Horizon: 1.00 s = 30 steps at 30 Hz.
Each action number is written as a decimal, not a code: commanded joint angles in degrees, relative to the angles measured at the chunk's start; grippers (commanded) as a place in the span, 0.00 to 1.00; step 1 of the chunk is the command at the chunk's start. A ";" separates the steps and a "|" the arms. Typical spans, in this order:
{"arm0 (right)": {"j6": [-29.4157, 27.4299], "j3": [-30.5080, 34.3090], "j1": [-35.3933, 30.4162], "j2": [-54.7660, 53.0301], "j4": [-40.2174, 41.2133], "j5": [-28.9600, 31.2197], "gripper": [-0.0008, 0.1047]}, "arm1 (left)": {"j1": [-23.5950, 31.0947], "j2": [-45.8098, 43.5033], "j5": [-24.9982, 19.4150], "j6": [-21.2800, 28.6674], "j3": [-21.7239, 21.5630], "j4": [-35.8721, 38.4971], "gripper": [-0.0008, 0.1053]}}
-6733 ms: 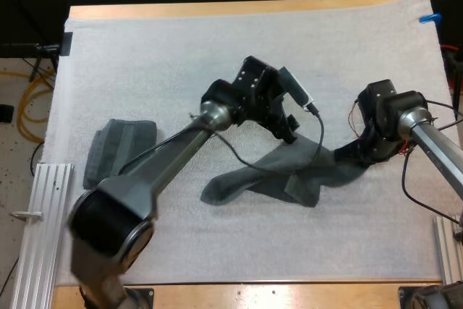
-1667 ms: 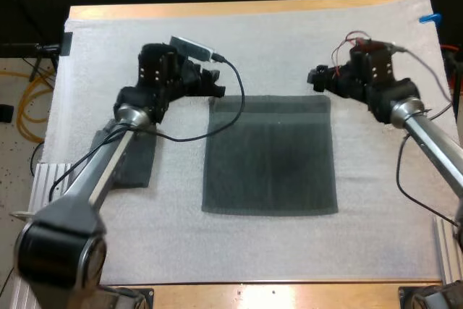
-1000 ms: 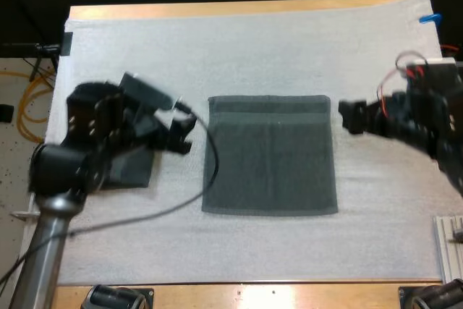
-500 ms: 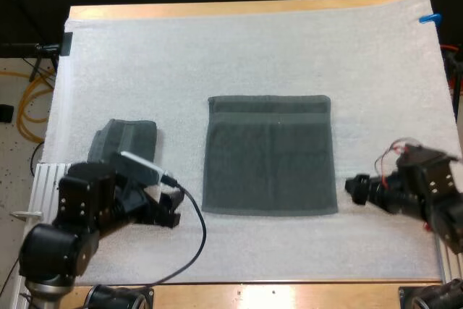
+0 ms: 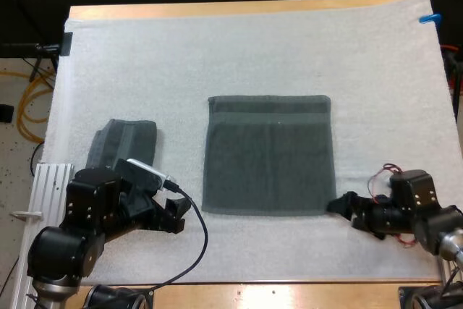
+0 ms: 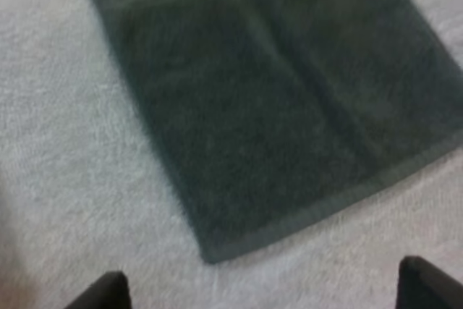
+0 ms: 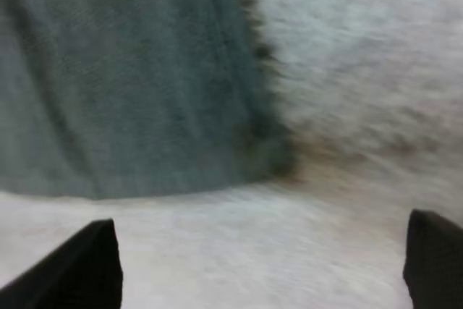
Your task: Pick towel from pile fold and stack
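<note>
Flanking the near corners of the towel, left gripper and right gripper gape empty; next, pinch corners to fold.

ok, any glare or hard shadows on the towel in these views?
High view: even light, no glare on the white mat or the spread towel. Left wrist view: the spread towel is evenly lit, with no hot spots. Right wrist view: the white mat is shadowed beside the towel's corner, with a thin dark fringe along the towel's edge.
</note>
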 commanded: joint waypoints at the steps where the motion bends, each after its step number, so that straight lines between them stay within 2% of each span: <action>1: 0.70 0.07 -0.27 1.94 -3.65 -2.91 0.73 | 0.17 -0.28 0.34 -0.84 -0.13 -0.61 0.67; 8: 6.15 0.06 -0.27 12.09 -15.88 -7.98 0.73 | 0.17 -0.28 0.34 -1.01 -0.13 -0.61 0.67; 13: 7.65 0.06 -0.27 15.64 -19.04 -9.36 0.73 | 0.17 -0.28 0.34 -1.01 -0.13 -0.61 0.67; 15: 7.65 0.06 -0.27 15.78 -18.74 -9.24 0.67 | 0.17 -0.28 0.34 -1.01 -0.13 -0.61 0.67; 16: 7.65 0.06 -0.27 15.78 -18.76 -9.25 0.61 | 0.17 -0.28 0.34 -1.01 -0.13 -0.61 0.67; 20: 7.65 0.06 -0.27 15.78 -18.76 -8.14 0.33 | 0.17 0.04 0.34 -1.01 0.21 -0.95 0.67; 21: 7.65 0.06 -0.27 15.78 -18.76 -7.95 0.29 | 0.17 0.14 0.34 -1.01 0.32 -1.02 0.67; 23: 7.65 0.06 -0.27 15.78 -18.76 -7.52 0.12 | 0.17 0.60 0.34 -1.01 1.19 -1.44 0.67; 25: 7.33 0.06 -0.27 15.78 -18.76 -7.49 0.02 | 0.17 0.99 0.66 -1.24 2.33 -2.21 0.67; 27: 6.72 0.06 -0.27 15.78 -18.76 -7.49 0.01 | 0.17 1.65 2.75 -1.73 3.98 -4.29 0.67; 30: 6.71 0.06 -0.27 15.78 -18.76 -7.49 0.01 | 0.17 3.69 4.63 -7.08 6.99 -8.98 0.67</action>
